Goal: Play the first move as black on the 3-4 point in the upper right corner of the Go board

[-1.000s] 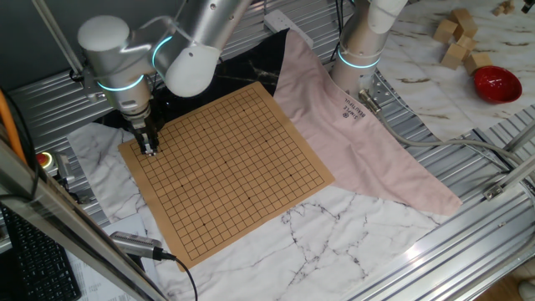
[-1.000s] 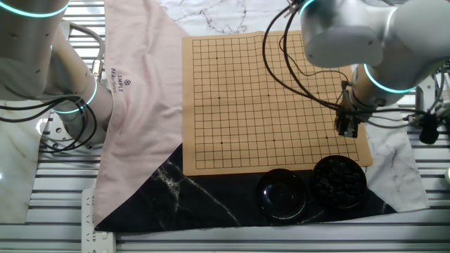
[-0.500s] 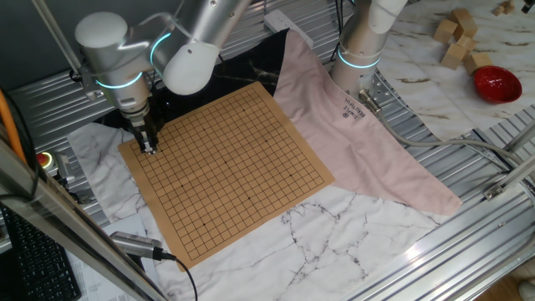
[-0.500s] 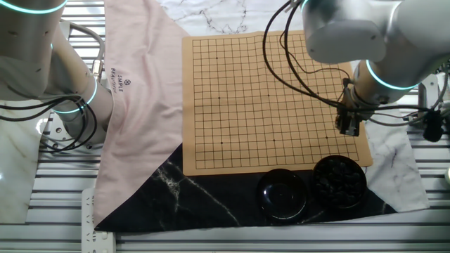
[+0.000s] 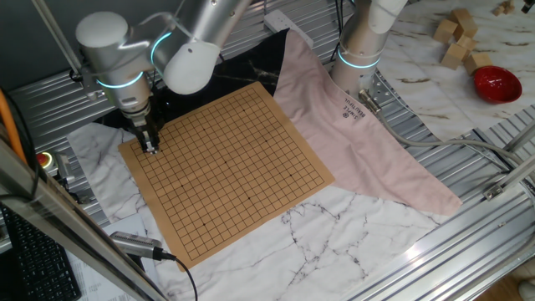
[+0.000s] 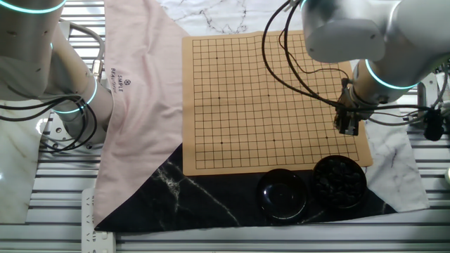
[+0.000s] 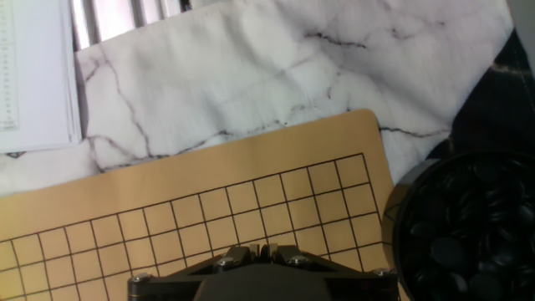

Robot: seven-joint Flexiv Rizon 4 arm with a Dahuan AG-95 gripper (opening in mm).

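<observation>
Tool (image 6: 346, 128) hangs low over the Go board (image 6: 267, 98), near the corner that lies beside the bowl of black stones (image 6: 339, 180); in one fixed view the same tool (image 5: 150, 148) sits just above the grid near the board's edge. Hand view: fingertips (image 7: 261, 251) appear drawn close together at the bottom of the frame, but whether a black stone is pinched between them cannot be told, as the tips hide anything there. No stone is visible on any crossing of the board (image 7: 251, 217); the only black stones seen lie in the bowl (image 7: 468, 234). A second dark round piece, possibly the lid (image 6: 282, 194), lies next to the bowl on the counter (image 6: 394, 161). Judgement: placement step in hand, the tool positioned over the corner region where the 3-4 point lies. Next move calls for a small descent onto the exact crossing, third and fourth lines in, then a clean release so the stone does not slide off the intersection.
</observation>
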